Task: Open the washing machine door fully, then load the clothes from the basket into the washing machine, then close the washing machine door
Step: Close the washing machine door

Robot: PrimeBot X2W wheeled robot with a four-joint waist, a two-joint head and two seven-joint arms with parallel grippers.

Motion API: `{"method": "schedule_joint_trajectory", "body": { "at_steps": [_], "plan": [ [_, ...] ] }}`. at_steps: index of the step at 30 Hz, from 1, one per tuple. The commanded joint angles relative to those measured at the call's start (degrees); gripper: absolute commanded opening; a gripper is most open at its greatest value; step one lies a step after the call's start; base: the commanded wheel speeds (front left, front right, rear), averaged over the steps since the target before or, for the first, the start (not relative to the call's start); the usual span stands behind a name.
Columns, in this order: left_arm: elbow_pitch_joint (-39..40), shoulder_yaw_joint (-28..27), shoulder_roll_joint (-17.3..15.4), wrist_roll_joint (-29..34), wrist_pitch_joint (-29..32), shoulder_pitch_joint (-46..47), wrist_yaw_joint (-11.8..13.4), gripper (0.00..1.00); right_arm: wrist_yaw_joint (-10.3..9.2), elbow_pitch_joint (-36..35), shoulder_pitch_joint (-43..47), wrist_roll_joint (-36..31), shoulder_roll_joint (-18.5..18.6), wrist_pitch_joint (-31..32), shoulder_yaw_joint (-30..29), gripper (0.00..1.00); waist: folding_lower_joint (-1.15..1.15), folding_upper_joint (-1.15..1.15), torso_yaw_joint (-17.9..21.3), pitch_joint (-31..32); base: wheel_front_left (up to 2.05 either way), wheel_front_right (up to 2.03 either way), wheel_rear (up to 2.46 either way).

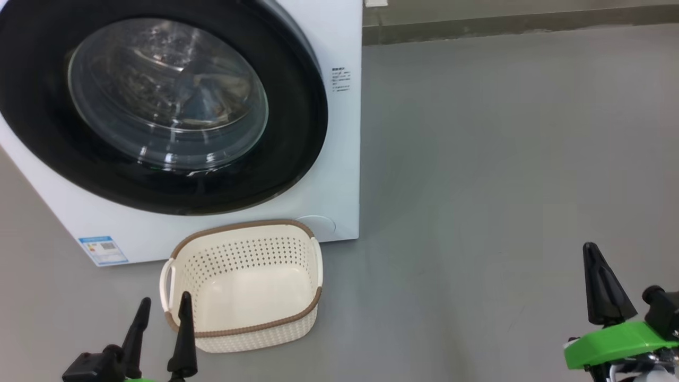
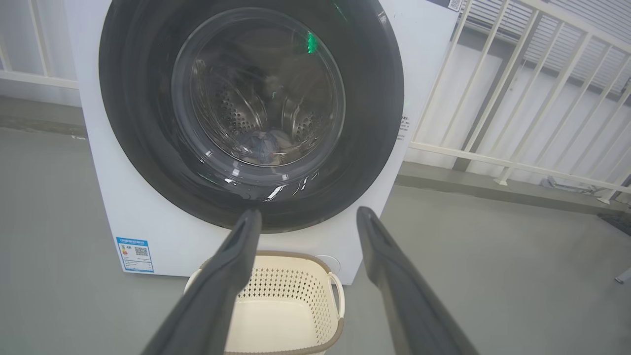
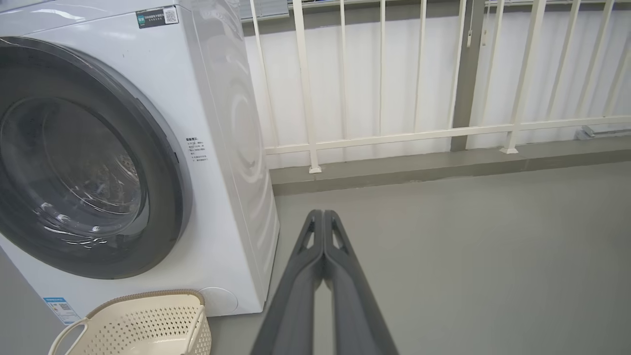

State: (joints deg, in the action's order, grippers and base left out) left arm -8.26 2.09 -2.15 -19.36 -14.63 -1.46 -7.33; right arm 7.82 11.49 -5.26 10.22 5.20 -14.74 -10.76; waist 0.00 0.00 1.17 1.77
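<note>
Down at the lower left, the left gripper [image 1: 165, 298] has its two long dark fingers spread wide apart with nothing between them. From the head view its tips show against the near left corner of the basket [image 1: 238, 227], and I cannot tell if they touch it. The basket is cream-white, full of little holes, with a brown rim, and its smooth bare bottom shows. It stands on the grey floor [image 1: 504, 159], just in front of the washing machine [image 1: 339, 180]. Far over on the right, the right gripper [image 1: 593, 255] has its fingers squeezed tight together, holding nothing, over bare floor and well apart from the basket. Behind the basket, the washing machine door [image 1: 299, 106] is shut flat against the big white box. It is round, with a wide shiny black rim and a bulging clear glass middle. Through the glass, in the left wrist view, the clothes [image 2: 263, 145] lie as a small bluish heap at the bottom of the steel drum [image 2: 231, 116], too blurry to see any pictures on them. A small blue label sticker [image 1: 103, 250] sits at the low left corner of the machine's front. Behind the machine runs a white railing [image 3: 394, 133]
</note>
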Motion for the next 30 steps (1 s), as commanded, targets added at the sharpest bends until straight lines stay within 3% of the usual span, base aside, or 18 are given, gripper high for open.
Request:
{"method": "schedule_joint_trajectory", "body": {
  "at_steps": [1, 2, 30],
  "plan": [
    [1.38, -2.18, -0.73, 0.46, -0.37, 0.83, -0.15, 1.0, -0.33, -1.37, -0.23, -0.5, -0.01, -0.26, 0.63, 0.13, 0.0, 0.0, 0.75, 0.58, 0.0, 0.0, 0.0],
    [1.32, -2.29, -0.73, 0.45, -0.37, 0.77, -0.15, 1.0, -0.33, -1.16, 0.06, -0.53, -0.35, -0.26, -0.03, 1.0, 0.0, 0.0, 0.89, 0.62, 0.0, 0.0, 0.0],
    [-1.96, -3.45, -0.73, -0.64, -0.37, 0.85, -0.15, 1.0, -0.33, -0.94, 0.64, -3.06, -2.3, -0.26, -1.76, 1.0, 0.0, 0.0, 1.27, 0.86, 0.0, 0.0, 0.0]
  ]
}}
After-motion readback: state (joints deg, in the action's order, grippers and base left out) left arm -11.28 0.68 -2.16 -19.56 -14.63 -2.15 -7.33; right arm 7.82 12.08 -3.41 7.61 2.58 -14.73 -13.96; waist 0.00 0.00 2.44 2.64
